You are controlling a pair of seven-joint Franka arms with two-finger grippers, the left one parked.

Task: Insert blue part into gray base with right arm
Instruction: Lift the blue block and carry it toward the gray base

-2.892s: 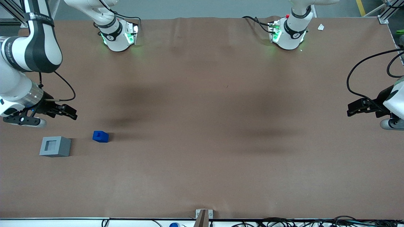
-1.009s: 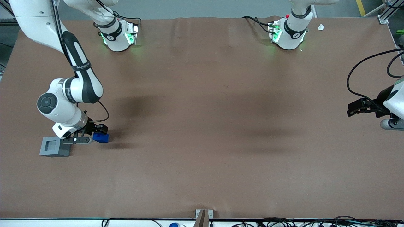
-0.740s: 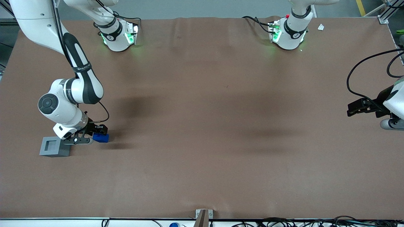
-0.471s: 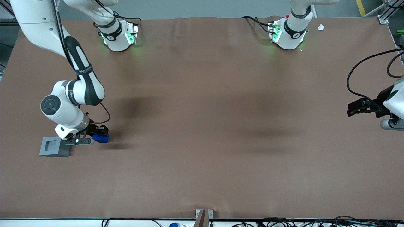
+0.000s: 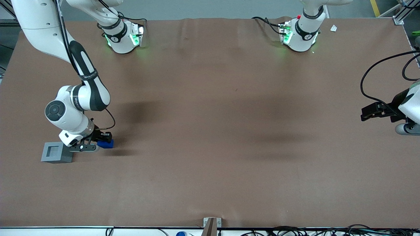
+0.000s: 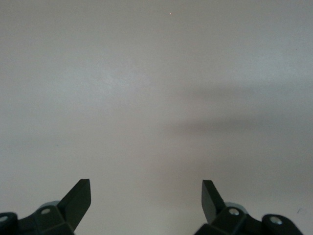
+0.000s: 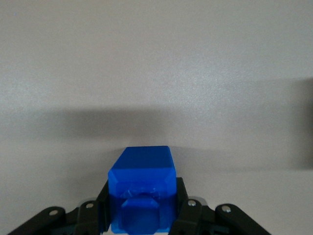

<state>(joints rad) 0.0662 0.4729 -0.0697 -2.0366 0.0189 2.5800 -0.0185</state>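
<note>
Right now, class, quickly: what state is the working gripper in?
Gripper: shut on the blue part, low over the table beside the gray base.

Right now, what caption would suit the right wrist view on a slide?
The right arm's pincer closed on the blue part, low over the brown table.

- small bright blue plastic block: smooth, slightly glossy, soft sheen on its faces; held between black matt plastic two-finger gripper
- light gray boxy block, lower left of front frame: matt, plastic-looking, no shine
- brown table covering: matt, paper- or cloth-like, faint creases near upper edge
- white robot arm: glossy smooth shell, dark satin panels
</note>
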